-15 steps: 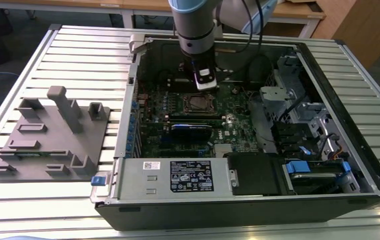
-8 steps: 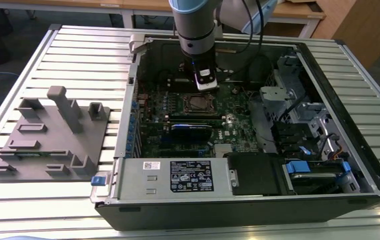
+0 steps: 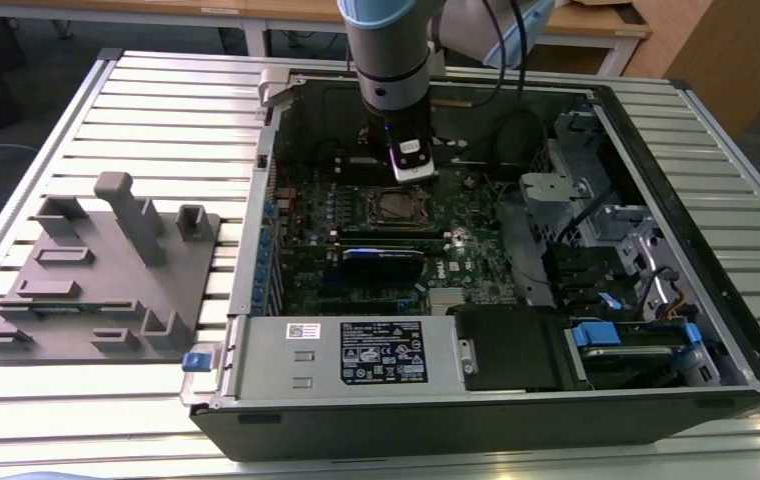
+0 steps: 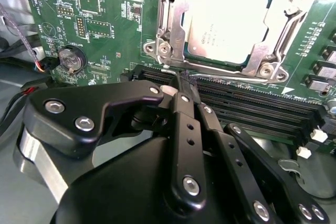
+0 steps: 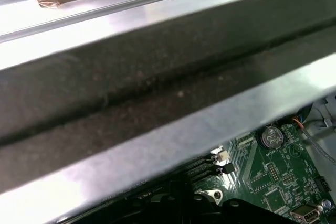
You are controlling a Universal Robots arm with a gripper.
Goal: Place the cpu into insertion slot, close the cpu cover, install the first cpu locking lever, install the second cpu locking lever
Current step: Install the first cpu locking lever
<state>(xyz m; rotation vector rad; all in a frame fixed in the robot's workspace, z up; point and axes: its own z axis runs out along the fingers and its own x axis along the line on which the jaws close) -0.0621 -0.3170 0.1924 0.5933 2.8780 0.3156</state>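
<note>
Slatted metal surface (image 3: 153,100) carries an open computer case (image 3: 487,420) in the exterior view, with a grey fixture tray (image 3: 100,290) beside it toward the exterior view's left. A grey power supply box (image 3: 347,350) sits along the near wall of the case. The arm (image 3: 391,50) reaches down into the case, and the tool (image 3: 412,172) hangs just above the insertion slot (image 3: 400,207) on the green board (image 3: 307,270).

In the second wrist view, the cpu (image 4: 228,22) lies seated in the socket with its pale metal top showing. The cpu cover (image 4: 176,22) lies flat around it, its silvery frame overlapping the chip's edges. The tool (image 4: 181,80) is narrow, its black fingers (image 4: 184,129) drawn together at the tip. That tip sits at the edge of the cover on the side toward the long black memory slots (image 4: 252,103). Whether it touches anything there cannot be told. A coin battery (image 4: 70,59) sits on the board, well apart from the socket.

In the first wrist view, the case's metal rim (image 5: 157,129) crosses close to the camera, and beyond it the green board and the coin battery (image 5: 271,137) show.
</note>
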